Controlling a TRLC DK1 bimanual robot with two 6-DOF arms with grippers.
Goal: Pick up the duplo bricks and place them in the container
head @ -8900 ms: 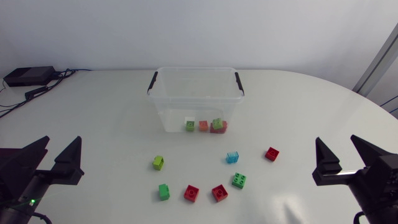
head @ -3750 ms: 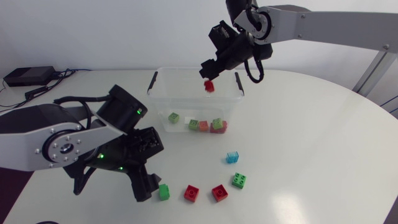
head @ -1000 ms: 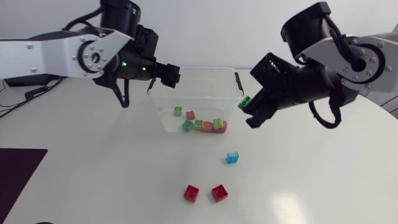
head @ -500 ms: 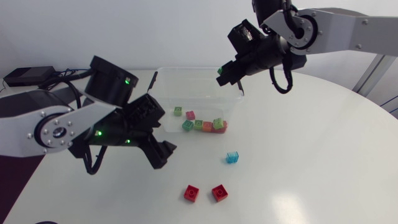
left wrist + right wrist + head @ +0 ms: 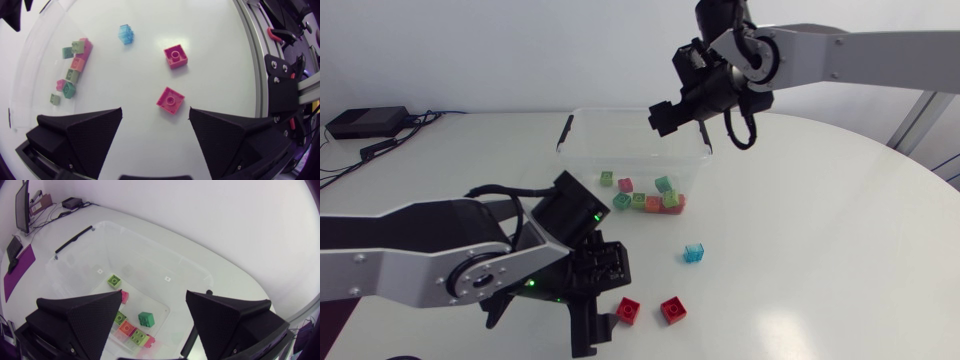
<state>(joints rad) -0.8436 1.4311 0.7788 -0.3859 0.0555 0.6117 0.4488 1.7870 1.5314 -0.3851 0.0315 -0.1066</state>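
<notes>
As the left tool (image 5: 155, 111) gapes, one red brick (image 5: 170, 100) lies ahead.

Lab: robot arms (image 5: 440, 255) at white table (image 5: 840, 240)

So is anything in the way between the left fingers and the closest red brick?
Nothing visible. The left gripper is open, and the nearer red brick lies ahead on bare table; the other red brick and blue brick lie beyond it.
</notes>
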